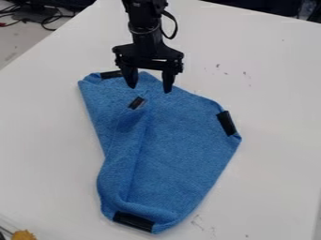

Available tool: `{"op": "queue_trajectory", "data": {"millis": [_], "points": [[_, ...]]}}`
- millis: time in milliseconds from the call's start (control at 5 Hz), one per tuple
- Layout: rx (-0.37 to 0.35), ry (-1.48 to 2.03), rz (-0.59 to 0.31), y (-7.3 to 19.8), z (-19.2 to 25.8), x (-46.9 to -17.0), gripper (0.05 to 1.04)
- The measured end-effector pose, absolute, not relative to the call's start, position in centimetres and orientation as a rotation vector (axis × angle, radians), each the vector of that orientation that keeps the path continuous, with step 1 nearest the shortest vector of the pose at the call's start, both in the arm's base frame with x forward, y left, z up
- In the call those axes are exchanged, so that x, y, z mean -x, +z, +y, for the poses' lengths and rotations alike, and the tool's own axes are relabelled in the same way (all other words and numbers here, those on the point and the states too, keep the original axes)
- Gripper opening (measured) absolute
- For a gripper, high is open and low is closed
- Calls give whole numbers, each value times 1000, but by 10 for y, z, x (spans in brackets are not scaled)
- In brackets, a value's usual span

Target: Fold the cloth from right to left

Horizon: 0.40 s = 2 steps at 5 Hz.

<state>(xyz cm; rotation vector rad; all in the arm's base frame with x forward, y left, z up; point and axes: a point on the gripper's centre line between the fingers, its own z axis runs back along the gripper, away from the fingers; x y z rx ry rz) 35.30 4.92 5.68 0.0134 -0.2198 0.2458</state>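
Observation:
The black gripper [149,89] hangs over the upper part of the cloth, its two fingers spread apart with nothing between them. Blue cloth [182,145] lies on the white table, partly folded over itself along its left side. Black patches sit at its upper left edge, right corner and bottom edge, and a smaller dark tag [136,103] lies just below the gripper. Whether the fingertips touch the cloth, I cannot tell.
The white table [270,117] extends around the cloth on all sides. Dark cables [47,18] lie beyond its edge at the upper left. A yellow object [24,235] shows at the bottom left corner. Small dark marks dot the tabletop.

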Motion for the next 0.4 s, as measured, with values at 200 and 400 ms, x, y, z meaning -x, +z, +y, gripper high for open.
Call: {"op": "queue_trajectory", "data": {"millis": [200,400], "points": [[-14,250,-183,46,48,-349,1001],[-35,226,-165,50,25,-351,1001]]}}
